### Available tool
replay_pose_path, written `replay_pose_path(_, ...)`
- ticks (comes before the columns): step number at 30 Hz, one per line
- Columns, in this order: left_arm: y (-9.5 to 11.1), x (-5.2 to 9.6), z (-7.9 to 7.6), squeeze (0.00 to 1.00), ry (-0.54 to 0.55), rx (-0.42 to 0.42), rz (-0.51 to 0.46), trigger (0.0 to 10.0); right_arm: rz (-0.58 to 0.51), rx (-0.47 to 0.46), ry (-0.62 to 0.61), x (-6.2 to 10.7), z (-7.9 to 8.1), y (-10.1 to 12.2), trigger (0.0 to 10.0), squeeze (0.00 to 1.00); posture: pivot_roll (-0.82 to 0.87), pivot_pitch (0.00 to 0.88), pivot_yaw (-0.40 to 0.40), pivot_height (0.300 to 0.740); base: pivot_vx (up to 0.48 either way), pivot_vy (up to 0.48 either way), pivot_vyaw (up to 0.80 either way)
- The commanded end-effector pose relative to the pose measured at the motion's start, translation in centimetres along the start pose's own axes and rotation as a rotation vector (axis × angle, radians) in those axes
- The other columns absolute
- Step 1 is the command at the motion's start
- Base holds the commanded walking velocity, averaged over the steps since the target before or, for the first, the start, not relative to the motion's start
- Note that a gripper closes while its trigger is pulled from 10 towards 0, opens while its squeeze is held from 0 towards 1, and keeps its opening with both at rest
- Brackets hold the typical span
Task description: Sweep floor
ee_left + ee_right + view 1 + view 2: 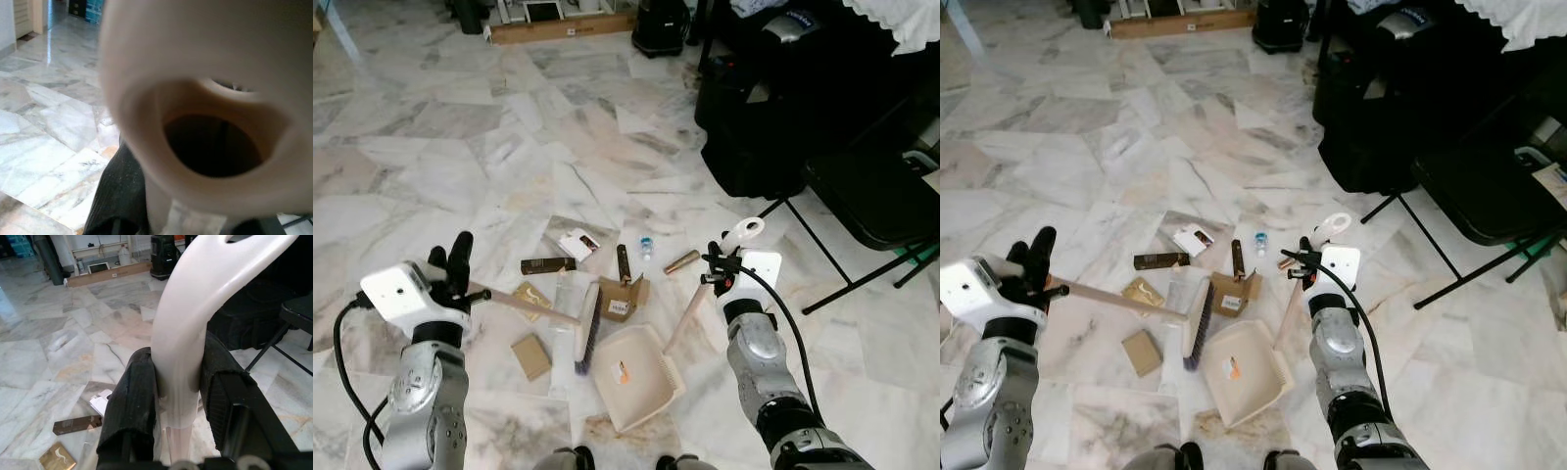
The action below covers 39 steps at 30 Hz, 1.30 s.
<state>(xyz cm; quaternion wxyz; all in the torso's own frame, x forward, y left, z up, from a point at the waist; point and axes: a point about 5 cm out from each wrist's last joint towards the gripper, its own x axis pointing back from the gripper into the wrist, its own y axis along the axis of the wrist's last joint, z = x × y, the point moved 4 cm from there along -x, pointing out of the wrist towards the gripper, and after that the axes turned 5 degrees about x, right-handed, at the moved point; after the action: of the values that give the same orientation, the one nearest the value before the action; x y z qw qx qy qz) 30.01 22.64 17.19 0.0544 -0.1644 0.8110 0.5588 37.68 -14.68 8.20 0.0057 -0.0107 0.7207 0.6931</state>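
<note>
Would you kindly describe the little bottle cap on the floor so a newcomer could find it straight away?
Start at the cream dustpan on the marble floor between the robot's two arms. Just beyond it lies a scatter of brown boxes and cards; at its far edge, between a dark upright stick-shaped box and a gold tube, sits the bottle cap. It alone is small, round and pale blue.

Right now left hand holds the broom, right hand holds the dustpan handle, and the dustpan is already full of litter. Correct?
Not quite. The dustpan is nearly empty; the left eye view shows the litter on the floor beyond it. Left hand holds the broom, right hand the dustpan handle.
</note>
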Motion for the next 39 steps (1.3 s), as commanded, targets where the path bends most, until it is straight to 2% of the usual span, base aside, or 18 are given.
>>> replay_pose_path(1,1.3,-0.3,0.2,0.0,0.013,-0.016,-0.054,10.0,-0.029,-0.001,-0.009,0.0,-0.3,0.5,10.0,0.0,0.01,0.171,-0.03,0.74,0.0,0.0,0.0)
replay_pose_path(6,0.2,0.2,0.9,0.0,0.034,-0.085,-0.01,10.0,-0.025,-0.003,-0.009,0.0,-0.2,0.4,10.0,0.0,0.01,0.186,-0.032,0.74,0.0,0.0,0.0)
replay_pose_path(13,-0.9,0.8,1.0,0.0,0.066,-0.072,0.019,10.0,-0.027,-0.01,-0.014,0.0,-0.3,0.4,10.0,0.0,0.01,0.196,-0.033,0.74,0.0,0.167,0.0)
replay_pose_path(39,0.0,0.1,1.1,0.0,0.071,-0.077,-0.015,10.0,-0.038,-0.021,-0.022,0.1,-0.2,0.6,10.0,0.0,0.02,0.204,-0.029,0.74,0.0,0.324,0.0)
